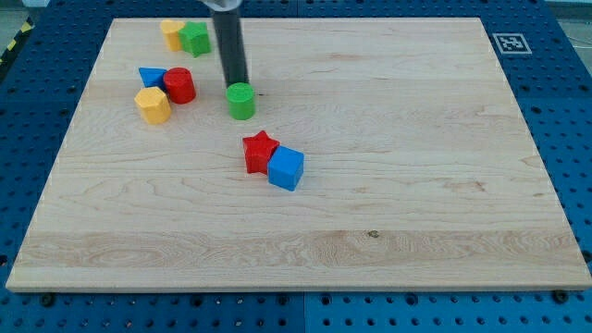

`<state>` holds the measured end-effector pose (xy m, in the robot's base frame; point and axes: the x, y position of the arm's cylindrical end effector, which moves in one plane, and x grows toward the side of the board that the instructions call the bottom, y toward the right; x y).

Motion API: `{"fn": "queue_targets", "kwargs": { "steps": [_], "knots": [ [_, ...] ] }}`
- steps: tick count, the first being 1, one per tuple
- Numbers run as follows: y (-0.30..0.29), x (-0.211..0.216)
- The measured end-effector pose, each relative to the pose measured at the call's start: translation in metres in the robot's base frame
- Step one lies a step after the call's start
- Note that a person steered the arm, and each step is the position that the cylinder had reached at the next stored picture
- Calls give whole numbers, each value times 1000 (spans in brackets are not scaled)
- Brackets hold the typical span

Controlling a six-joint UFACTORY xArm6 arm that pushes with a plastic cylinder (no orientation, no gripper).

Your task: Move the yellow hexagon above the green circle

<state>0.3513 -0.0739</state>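
No fingers are fitted to this arm, so no open or closed state can be reported; the arm ends in a straight dark rod. My tip (238, 86) is seen at the lower end of that rod, directly at the top side of the green circle (241, 101). Whether contact is made cannot be told, since the end of the rod is met by the block's upper edge.

The green circle is placed in the upper left part of the bench (416, 185), left of the middle and nearer the top edge than the bottom edge.

The yellow hexagon (153, 104) is found well to the left of the green circle, near the left edge of the bench and at about the same level. It is not above the green circle.

Just above and right of the yellow hexagon, a red cylinder (179, 85) is noted, with a blue triangle (151, 76) touching its left side.

Near the top left corner, a green star-like block (195, 38) is recorded, with a second yellow block (172, 34) pressed against its left side; the shape of the latter cannot be made out with certainty.

Below and slightly right of the green circle, toward the middle of the bench, a red star (260, 152) is seen touching a blue cube (286, 168) at its lower right.

A square black-and-white marker (510, 43) is fixed beside the top right corner.
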Motion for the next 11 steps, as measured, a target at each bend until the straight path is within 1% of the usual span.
{"fn": "queue_targets", "kwargs": {
  "steps": [1, 2, 3, 4, 5, 6, 7, 8, 9, 10, 11],
  "knots": [
    [4, 34],
    [0, 46],
    [0, 35],
    [-28, 26],
    [-74, 33],
    [-92, 58],
    [-96, 87],
    [-145, 85],
    [-164, 55],
    [-103, 44],
    [-11, 48]
  ]
}}
